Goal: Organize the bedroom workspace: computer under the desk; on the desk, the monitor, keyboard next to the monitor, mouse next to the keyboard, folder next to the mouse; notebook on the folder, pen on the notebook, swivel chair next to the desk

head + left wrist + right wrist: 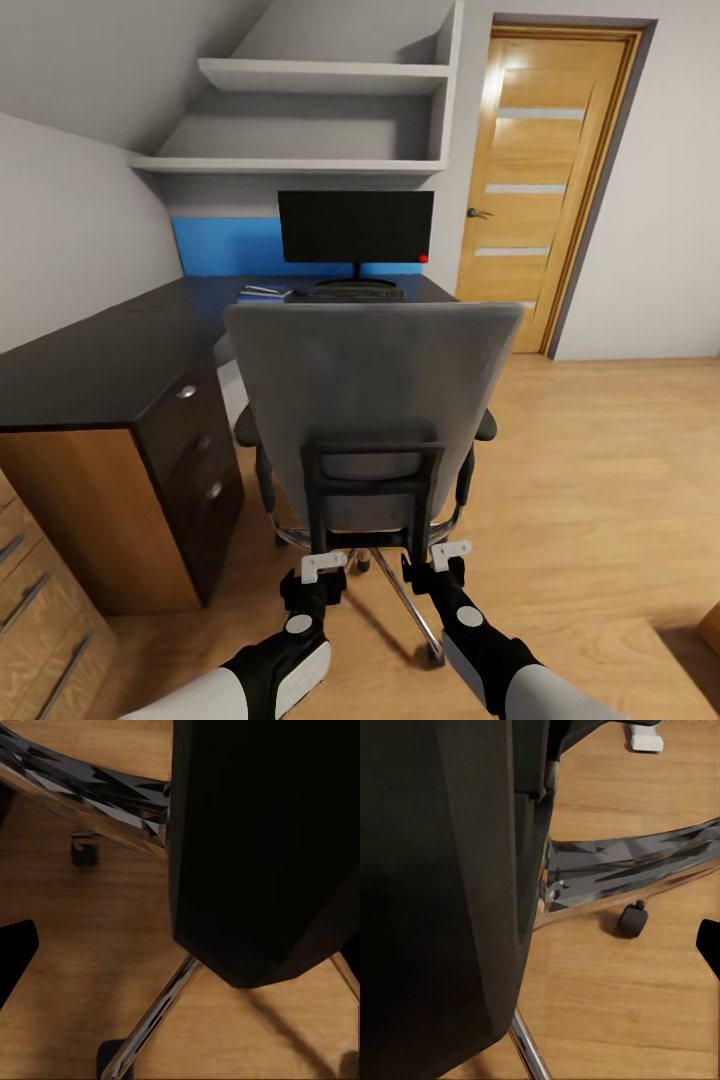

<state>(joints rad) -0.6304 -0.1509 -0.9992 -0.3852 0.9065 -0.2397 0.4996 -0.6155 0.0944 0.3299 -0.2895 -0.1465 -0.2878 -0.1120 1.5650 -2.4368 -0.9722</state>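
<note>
The grey swivel chair [370,400] stands with its back toward me, in front of the black desk [100,355]. On the desk's far end sit the black monitor [355,227] and, below it, the keyboard [357,292], partly hidden by the chair's back. Left of the keyboard lies the blue folder [265,294] with pale streaks on top, too small to make out. The computer is out of view. My left gripper [322,566] and right gripper [450,552] are open, right at the chair's black back frame [262,847] [442,892], above its chrome base [90,791] [630,866].
Wall shelves [320,120] hang above the desk. A wooden door [545,180] is at the back right. A light-wood dresser [30,610] stands at my near left beside the desk's drawers [195,450]. Open wood floor [620,480] lies to the right.
</note>
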